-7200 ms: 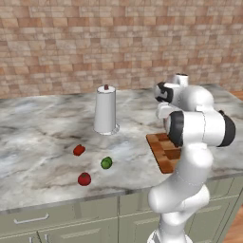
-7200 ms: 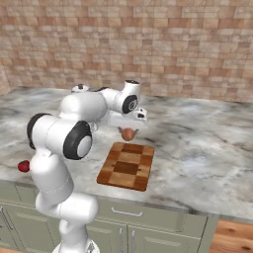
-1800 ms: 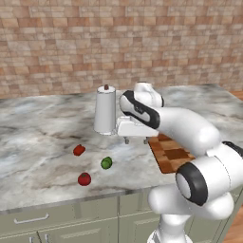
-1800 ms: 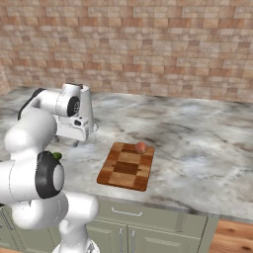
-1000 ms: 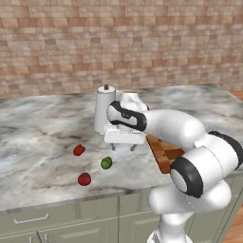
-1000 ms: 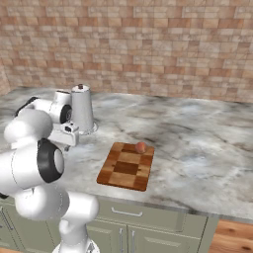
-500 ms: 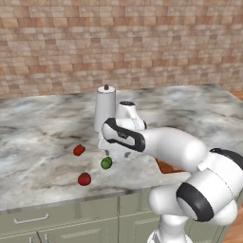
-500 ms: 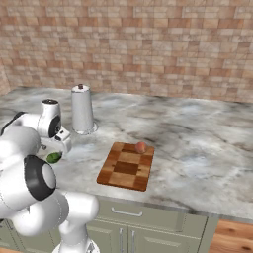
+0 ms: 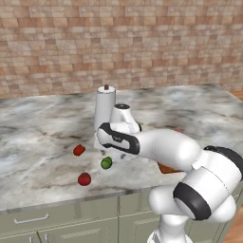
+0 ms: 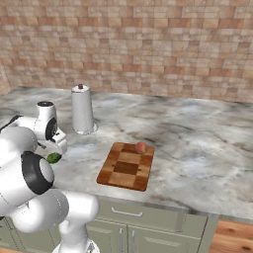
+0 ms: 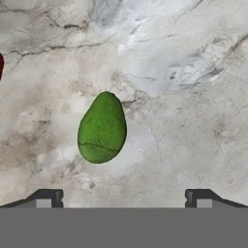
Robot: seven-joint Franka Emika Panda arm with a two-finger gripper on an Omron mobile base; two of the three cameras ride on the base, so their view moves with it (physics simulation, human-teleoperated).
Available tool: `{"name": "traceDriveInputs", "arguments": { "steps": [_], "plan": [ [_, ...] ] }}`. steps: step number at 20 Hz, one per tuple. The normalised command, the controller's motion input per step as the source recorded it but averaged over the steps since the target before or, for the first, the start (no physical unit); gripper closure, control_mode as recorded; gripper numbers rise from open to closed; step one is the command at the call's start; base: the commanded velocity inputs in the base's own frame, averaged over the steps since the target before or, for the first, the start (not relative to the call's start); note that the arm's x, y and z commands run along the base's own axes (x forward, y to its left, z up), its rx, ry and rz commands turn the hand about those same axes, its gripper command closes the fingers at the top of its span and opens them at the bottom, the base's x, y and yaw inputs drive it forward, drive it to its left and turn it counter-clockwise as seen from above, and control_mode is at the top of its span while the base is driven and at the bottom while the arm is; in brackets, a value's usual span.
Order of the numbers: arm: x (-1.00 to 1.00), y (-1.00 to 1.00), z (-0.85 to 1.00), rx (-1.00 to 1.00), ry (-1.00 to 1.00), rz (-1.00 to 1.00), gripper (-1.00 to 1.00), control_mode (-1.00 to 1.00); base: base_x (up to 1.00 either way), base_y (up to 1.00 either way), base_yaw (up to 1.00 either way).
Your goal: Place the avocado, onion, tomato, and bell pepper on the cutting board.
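Note:
The green avocado [image 11: 101,128] lies on the marble counter, a little left of centre in the hand view. My gripper [image 11: 123,199] hangs open just above it, with nothing between its fingertips [image 11: 46,198]. From the left base camera, the avocado [image 9: 106,163] sits under my hand [image 9: 114,151], with the tomato [image 9: 84,179] at the front left and the bell pepper [image 9: 79,150] further left. The right base camera shows the pale onion [image 10: 141,147] resting at the far edge of the checkered cutting board [image 10: 123,170], well to the right of the avocado [image 10: 52,157].
A tall grey canister [image 10: 82,116] with a dark knob stands behind my hand, between the vegetables and the board. A dark red edge of a vegetable [image 11: 1,65] shows at the left border of the hand view. The counter's front edge runs close to the tomato.
My arm has swung left from the board side, past the canister, and come down over the avocado. The jaws have opened. The vegetables have not moved, but the onion has been set down on the cutting board.

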Motion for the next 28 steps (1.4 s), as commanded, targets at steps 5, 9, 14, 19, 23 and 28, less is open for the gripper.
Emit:
{"name": "traceDriveInputs", "arguments": {
  "steps": [5, 9, 14, 19, 23, 28],
  "plan": [
    [0.15, 0.28, 0.0, -0.08, 0.05, -0.09, -1.0, -1.0, 0.0, 0.0, 0.0],
    [0.1, 0.04, 0.0, -0.06, 0.08, -0.02, -1.0, -1.0, 0.0, 0.0, 0.0],
    [0.14, -0.02, -0.01, 0.0, 0.06, 0.01, -1.0, -1.0, 0.0, 0.0, 0.0],
    [0.18, -0.02, -0.02, 0.0, 0.05, 0.03, -1.0, -1.0, 0.0, 0.0, 0.0],
    [0.12, 0.0, -0.16, 0.0, 0.05, 0.02, -1.0, -1.0, 0.0, 0.0, 0.0],
    [0.04, 0.0, -0.31, 0.0, 0.02, 0.01, -1.0, -1.0, 0.0, 0.0, 0.0]
  ]
}}
